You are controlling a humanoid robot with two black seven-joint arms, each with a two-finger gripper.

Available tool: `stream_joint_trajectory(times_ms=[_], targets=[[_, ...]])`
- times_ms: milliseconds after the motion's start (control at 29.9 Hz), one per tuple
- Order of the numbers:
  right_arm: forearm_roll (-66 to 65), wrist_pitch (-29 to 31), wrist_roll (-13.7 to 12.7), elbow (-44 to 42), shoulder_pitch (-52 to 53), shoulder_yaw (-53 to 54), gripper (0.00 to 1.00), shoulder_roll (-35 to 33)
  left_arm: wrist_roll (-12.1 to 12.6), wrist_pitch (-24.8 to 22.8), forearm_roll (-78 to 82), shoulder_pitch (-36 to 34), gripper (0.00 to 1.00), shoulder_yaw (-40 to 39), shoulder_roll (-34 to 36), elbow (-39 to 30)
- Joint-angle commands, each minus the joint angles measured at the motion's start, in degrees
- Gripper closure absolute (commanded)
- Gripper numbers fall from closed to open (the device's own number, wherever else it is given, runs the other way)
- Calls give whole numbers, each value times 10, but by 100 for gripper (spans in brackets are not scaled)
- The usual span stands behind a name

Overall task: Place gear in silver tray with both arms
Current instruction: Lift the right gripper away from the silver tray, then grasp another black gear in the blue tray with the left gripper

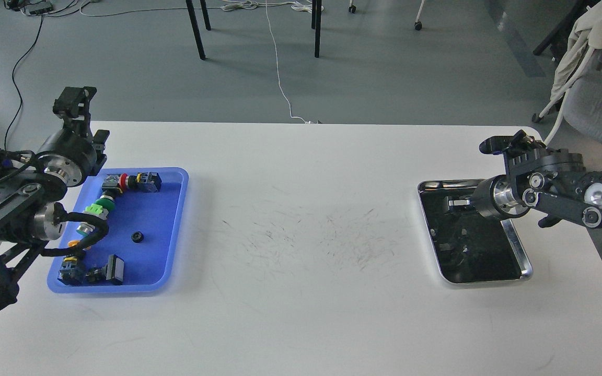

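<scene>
A white scuffed surface [301,250] stands on a grey floor. At its left, one blue tray [175,219] holds several push-button switches and one small black gear [137,237], lying alone on the tray's floor. My left fingers [73,102] hover above its far corner; their gap I cannot tell. At right sits one silver tray [520,250], shiny-rimmed and dark-floored. My right fingers [505,143] hang over its far edge, spread unclear. I can read no writing.

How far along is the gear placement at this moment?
The placement looks all but done, with the right gripper low over the silver tray, though one small black gear lies in the blue tray among the switch parts, and the silver tray holds no visible gear. Neither the left gripper nor the right gripper carries anything. Only drawing the arms back remains.
</scene>
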Motion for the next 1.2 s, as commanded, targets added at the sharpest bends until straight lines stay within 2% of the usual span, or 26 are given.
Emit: stream_joint_trajectory(times_ms=[0, 201, 301, 468, 568, 668, 802, 936, 1069, 1170], targets=[[4, 0, 0, 3, -4, 76, 6, -19, 2, 0, 0, 0, 3, 0, 3, 1], [47, -7, 3, -3, -37, 261, 6, -42, 3, -4, 0, -1, 3, 0, 45, -3], [90, -11, 19, -4, -83, 390, 6, -42, 3, -21, 4, 0, 3, 0, 82, -19], [258, -36, 30, -4, -166, 597, 7, -31, 4, -59, 12, 10, 3, 8, 188, -133], [429, -32, 30, -4, -226, 684, 7, -14, 5, -66, 15, 10, 3, 53, 265, -202], [571, -20, 33, -4, -292, 729, 7, -8, 3, -69, 49, 11, 3, 101, 342, -288], [644, 29, 60, -5, -385, 753, 7, -3, -1, -69, 171, 10, 3, 165, 401, -352], [644, 42, 65, -5, -436, 758, 6, 28, -1, -69, 379, 11, 3, 211, 400, -353], [641, 36, 63, -23, -451, 746, 6, 29, 0, -69, 543, 11, 3, 243, 381, -346], [642, 36, 63, -34, -451, 739, 6, 30, -3, -66, 645, 10, 3, 258, 335, -297]])
